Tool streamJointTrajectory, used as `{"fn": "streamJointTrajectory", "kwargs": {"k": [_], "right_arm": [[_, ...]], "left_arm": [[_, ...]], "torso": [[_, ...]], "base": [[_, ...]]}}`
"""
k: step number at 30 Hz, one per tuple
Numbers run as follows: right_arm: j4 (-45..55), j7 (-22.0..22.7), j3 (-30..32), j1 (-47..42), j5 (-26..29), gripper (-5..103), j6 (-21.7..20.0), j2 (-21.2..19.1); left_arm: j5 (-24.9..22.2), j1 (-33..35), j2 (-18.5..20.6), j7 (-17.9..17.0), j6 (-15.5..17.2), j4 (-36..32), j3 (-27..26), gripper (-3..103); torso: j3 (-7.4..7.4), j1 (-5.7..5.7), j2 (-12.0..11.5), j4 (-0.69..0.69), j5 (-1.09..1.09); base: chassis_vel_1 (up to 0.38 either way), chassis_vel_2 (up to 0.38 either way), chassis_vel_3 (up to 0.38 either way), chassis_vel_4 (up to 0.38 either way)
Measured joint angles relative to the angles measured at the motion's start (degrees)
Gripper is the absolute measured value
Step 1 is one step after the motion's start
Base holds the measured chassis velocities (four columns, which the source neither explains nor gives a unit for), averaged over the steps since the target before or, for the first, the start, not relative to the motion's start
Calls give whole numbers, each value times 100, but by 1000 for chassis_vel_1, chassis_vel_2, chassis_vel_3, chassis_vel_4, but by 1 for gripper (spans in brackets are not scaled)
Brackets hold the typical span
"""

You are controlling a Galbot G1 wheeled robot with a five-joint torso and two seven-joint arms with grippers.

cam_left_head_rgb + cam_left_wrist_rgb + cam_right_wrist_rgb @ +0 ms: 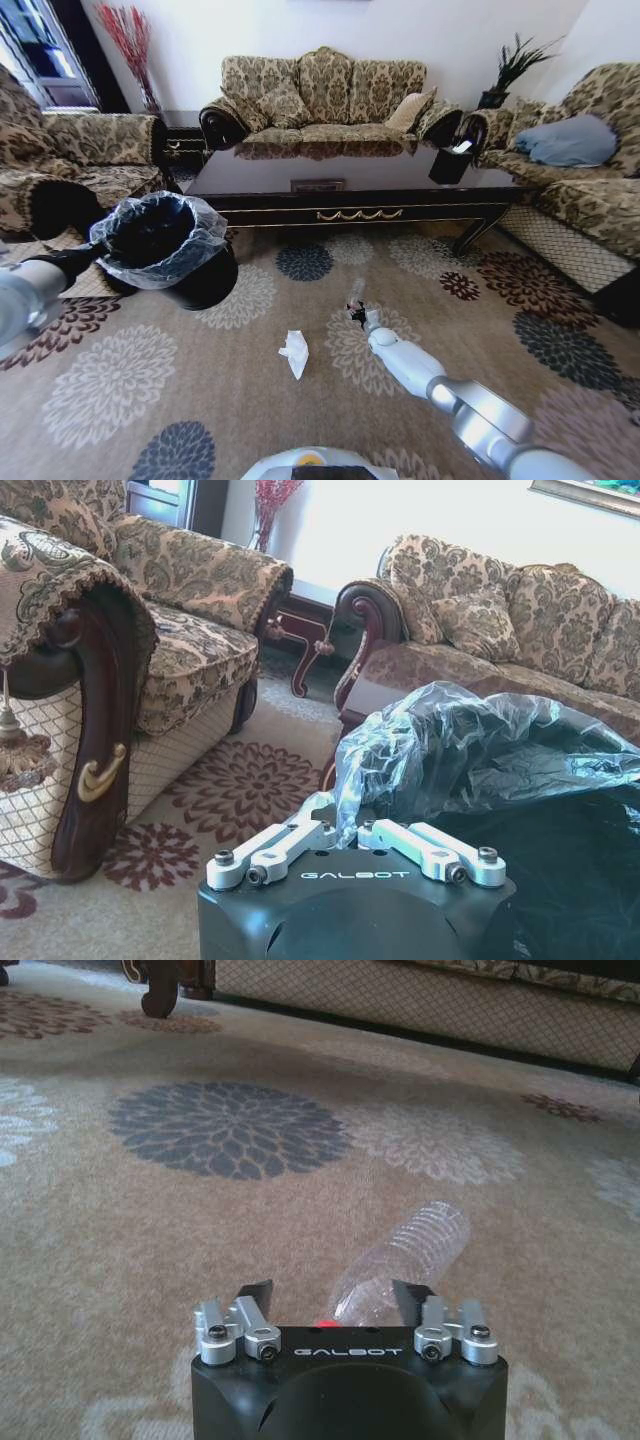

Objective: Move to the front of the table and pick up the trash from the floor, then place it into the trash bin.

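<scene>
The trash bin (200,280), black with a crinkly clear liner, is held up in the air left of the table (270,170) and leans toward my left arm. My left gripper (100,252) (347,826) is shut on the liner (470,740) at the bin's rim. A clear bottle with a red cap (354,293) (410,1250) lies on the carpet in front of the table. My right gripper (358,313) (332,1290) is down at floor level, open, its fingers (255,1295) on either side of the bottle's cap end. A crumpled white tissue (295,352) lies to the left of the bottle.
Patterned sofas ring the carpet: one behind the table (320,90), one at the right (590,190), an armchair at the left (60,170) (190,620). A small black box with white paper (452,160) stands on the table's right end. Open carpet lies between bin and bottle.
</scene>
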Motion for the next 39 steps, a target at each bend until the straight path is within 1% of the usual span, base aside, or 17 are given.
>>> {"fn": "streamJointTrajectory", "kwargs": {"k": [1, 2, 3, 4, 6, 7, 8, 9, 16, 19, 20, 21, 24, 28, 33, 39], "right_arm": [[-13, 10, 0, 1, 4, 76, -6, 10], [-13, 10, 0, 1, 4, 76, -6, 10], [-31, 34, 0, 5, 17, 82, -24, 23], [-42, 44, 0, 8, 25, 82, -34, 32], [-81, 55, -2, 22, 46, 91, -60, 58], [-81, 55, -2, 22, 46, 91, -60, 58], [-109, 71, -5, 38, 60, 97, -80, 76], [-136, 90, -8, 58, 79, 99, -101, 96], [-271, 275, -6, 206, 325, 100, -260, 257], [-291, 584, 44, 247, 508, 100, -453, 368], [-291, 584, 44, 247, 508, 100, -453, 368], [-300, 680, 71, 252, 521, 100, -514, 388], [-314, 1074, 206, 240, 585, 100, -753, 427], [-314, 1290, 319, 193, 649, 100, -894, 400], [-296, 1301, 395, 112, 672, 100, -944, 306], [-279, 992, 447, -23, 635, 100, -860, 295]], "left_arm": [[2, 6, -2, 0, 0, 3, -4, 4], [2, 6, -2, 0, 0, 3, -4, 4], [4, 11, -6, 0, 0, 8, -11, 4], [5, 12, -8, 0, 0, 10, -13, 4], [11, 12, -23, 1, 0, 11, -9, 4], [11, 12, -23, 1, 0, 11, -9, 4], [15, 10, -30, 2, 0, 13, 0, 4], [19, 8, -37, 4, 0, 15, 8, 4], [31, 6, -41, 13, 0, 33, 15, 4], [30, 11, -33, 17, 1, 25, -3, 4], [30, 11, -33, 17, 1, 25, -3, 4], [28, 14, -29, 17, 1, 21, -13, 4], [15, 38, -19, 18, 2, -6, -68, 4], [-1, 69, -19, 18, 5, -53, -99, 4], [-14, 153, -34, 20, 6, -143, -158, 4], [-14, 322, -71, 20, 7, -234, -258, 4]], "torso": [[0, 0, 0, 0, 0], [0, 0, 0, 0, 0], [0, 0, 0, 0, 0], [0, 0, 0, 0, 0], [0, 0, -1, 0, 0], [0, 0, -1, 0, 0], [0, 0, -1, -1, 0], [-1, -1, -1, 0, 0], [-1, -1, -1, 0, 0], [2, 2, -2, 0, -1], [2, 2, -2, 0, -1], [2, 3, -1, 0, -1], [4, 6, -2, -1, -1], [1, 1, -2, 0, 0], [-3, -4, -1, 0, 0], [1, 0, -1, -2, 0]], "base": [[0, 0, 0, 0], [0, 0, 0, 0], [0, 0, 0, 0], [0, 0, 0, 0], [-51, 14, 34, -29], [-51, 14, 50, -45], [-39, 52, 50, -58], [-39, 86, 64, -58], [-149, 154, 145, -160], [-235, 221, 251, -236], [-252, 210, 230, -232], [-216, 210, 230, -207], [-111, 137, 129, -114], [-26, 43, 11, -17], [32, -43, -37, 31], [0, 0, 0, 0]]}}
